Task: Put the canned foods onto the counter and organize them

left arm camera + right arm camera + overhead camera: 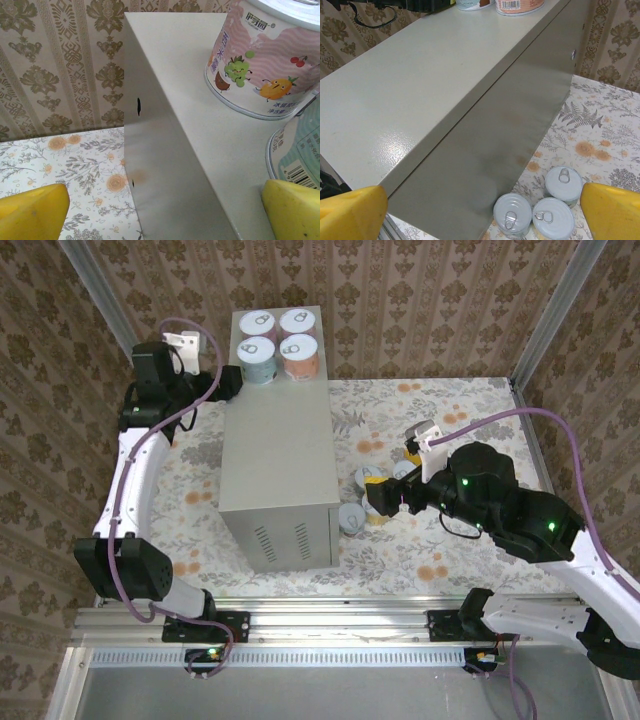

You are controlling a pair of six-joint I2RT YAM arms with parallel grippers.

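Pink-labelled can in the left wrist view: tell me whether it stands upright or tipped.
Upright. The pink-labelled can sits flat on its base on the counter top, lid uppermost.

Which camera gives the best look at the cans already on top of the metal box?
The top camera: all four cans stand in a square at the far end of the box, lids visible. The left wrist camera catches two close up, cropped; the right wrist camera just two bottom edges.
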